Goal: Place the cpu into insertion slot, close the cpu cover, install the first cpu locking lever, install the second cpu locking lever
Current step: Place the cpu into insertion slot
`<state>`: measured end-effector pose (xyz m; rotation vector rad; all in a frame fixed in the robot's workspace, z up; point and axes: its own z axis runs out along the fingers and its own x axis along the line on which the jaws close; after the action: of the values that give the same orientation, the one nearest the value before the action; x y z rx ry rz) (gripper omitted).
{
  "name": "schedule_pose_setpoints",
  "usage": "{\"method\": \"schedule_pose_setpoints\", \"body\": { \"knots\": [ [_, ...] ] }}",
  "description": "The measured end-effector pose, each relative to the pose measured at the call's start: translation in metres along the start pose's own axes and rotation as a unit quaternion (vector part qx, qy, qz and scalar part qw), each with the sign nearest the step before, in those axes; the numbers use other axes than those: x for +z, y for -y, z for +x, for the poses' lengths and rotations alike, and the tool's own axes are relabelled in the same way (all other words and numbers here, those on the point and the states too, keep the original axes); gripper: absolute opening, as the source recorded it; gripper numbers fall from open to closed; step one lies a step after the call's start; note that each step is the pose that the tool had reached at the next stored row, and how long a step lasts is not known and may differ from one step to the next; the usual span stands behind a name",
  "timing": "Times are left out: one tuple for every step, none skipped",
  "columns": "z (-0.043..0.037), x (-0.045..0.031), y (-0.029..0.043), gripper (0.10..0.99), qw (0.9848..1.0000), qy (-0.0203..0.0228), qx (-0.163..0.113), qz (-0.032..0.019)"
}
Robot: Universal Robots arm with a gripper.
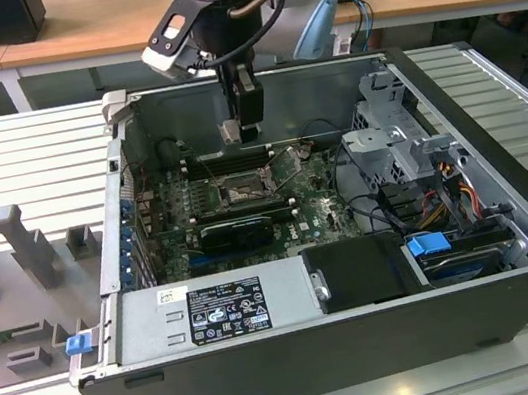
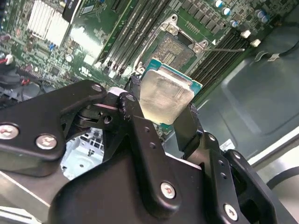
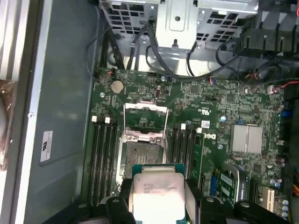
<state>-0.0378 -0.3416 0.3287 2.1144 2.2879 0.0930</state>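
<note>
Your gripper (image 2: pixel 161 116) is nearest, clamped on two edges of the cpu (image 2: pixel 166 93), whose pale metal top faces the camera. The cpu hangs in the air over the board (image 3: pixel 210 107), apart from the slot (image 3: pixel 140 157), which lies bare with its cover (image 3: pixel 145 107) standing open. I judge you are on the first step, placing the cpu. Seating it calls for squaring the chip over the slot and lowering it level. In the exterior view the slot lies at six o'clock from the gripper, inside an open case (image 1: pixel 271 359) on a ribbed metal surface (image 1: pixel 22 147). Grey fixtures (image 1: pixel 22 238) sit at nine o'clock and wooden desks (image 1: pixel 64 33) at twelve.
</note>
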Motion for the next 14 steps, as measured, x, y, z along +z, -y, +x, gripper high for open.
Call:
{"method": "schedule_pose_setpoints", "body": {
  "knots": [
    [-0.0001, 0.0021, 0.0001, 0.529, 1.0000, 0.0002, 0.002, -0.0001],
    [-0.0001, 0.0034, 0.0002, 0.529, 1.0000, 0.0005, 0.003, -0.0001],
    [-0.0001, 0.0056, 0.0004, 0.529, 1.0000, 0.0006, 0.004, -0.0002],
    [-0.0002, 0.0080, 0.0005, 0.529, 1.0000, 0.0006, 0.004, -0.0003],
    [-0.0002, 0.0116, 0.0007, 0.529, 1.0000, 0.0006, 0.004, -0.0003],
    [0.0002, 0.0147, 0.0010, 0.529, 1.0000, 0.0007, 0.005, -0.0004],
    [0.0002, 0.0183, 0.0011, 0.529, 0.9998, 0.0016, 0.020, -0.0007],
    [0.0003, 0.0195, 0.0012, 0.529, 0.9997, 0.0020, 0.026, -0.0008],
    [0.0006, 0.0215, 0.0013, 0.529, 0.9995, 0.0023, 0.031, -0.0009],
    [0.0013, 0.0249, 0.0014, 0.529, 0.9995, 0.0023, 0.032, -0.0010],
    [0.0023, 0.0287, 0.0015, 0.529, 0.9995, 0.0024, 0.031, -0.0009],
    [0.0040, 0.0338, 0.0017, 0.529, 0.9997, 0.0019, 0.024, -0.0008],
    [0.0041, 0.0360, 0.0017, 0.529, 0.9998, 0.0017, 0.021, -0.0008],
    [0.0042, 0.0380, 0.0018, 0.529, 0.9998, 0.0015, 0.019, -0.0007]
  ]
}}
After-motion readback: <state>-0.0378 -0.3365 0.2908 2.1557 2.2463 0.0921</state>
